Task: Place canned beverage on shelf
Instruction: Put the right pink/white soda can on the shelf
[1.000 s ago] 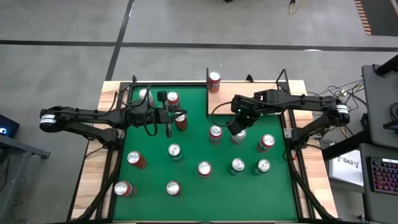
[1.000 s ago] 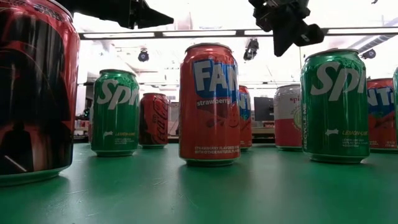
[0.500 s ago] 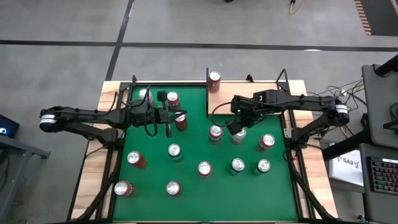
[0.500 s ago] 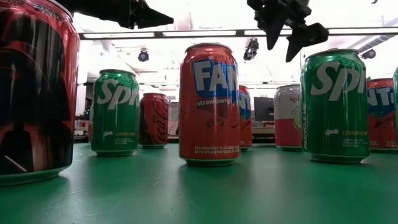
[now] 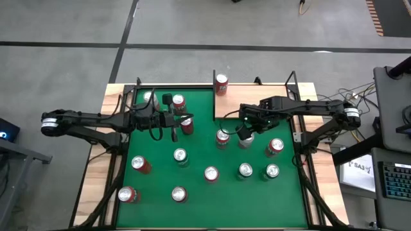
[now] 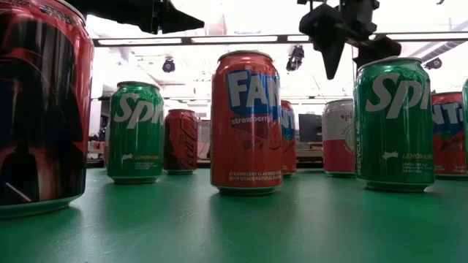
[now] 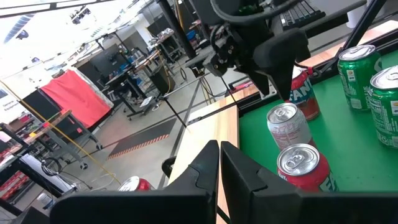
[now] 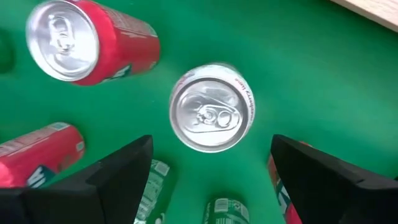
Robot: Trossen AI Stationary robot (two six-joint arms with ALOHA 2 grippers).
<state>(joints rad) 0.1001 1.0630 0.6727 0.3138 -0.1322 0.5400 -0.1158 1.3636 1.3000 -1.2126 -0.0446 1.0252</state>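
Observation:
A white can with a red rim (image 8: 211, 115) stands upright on the green tabletop (image 5: 205, 192); it also shows as the white can (image 5: 246, 139) in the high view. My right gripper (image 8: 211, 142) hangs open above it, pointing steeply down, one finger on each side and clear of it; the right gripper (image 6: 349, 58) is well above the can tops. The shelf (image 5: 260, 96) lies at the far right, with a red can (image 5: 221, 83) standing on its far left corner. My left gripper (image 7: 219, 155) waits shut and level over the far left cans.
Several red and green cans stand about the green tabletop. A red can (image 5: 222, 136) stands close to the white one on its left, a red can (image 5: 276, 146) on its right, and green cans (image 5: 245, 170) nearer. Black rods (image 5: 292, 80) edge the shelf.
My right gripper has opened from shut to wide. It has sunk a little toward the white can and rolled about its own line. No can has moved.

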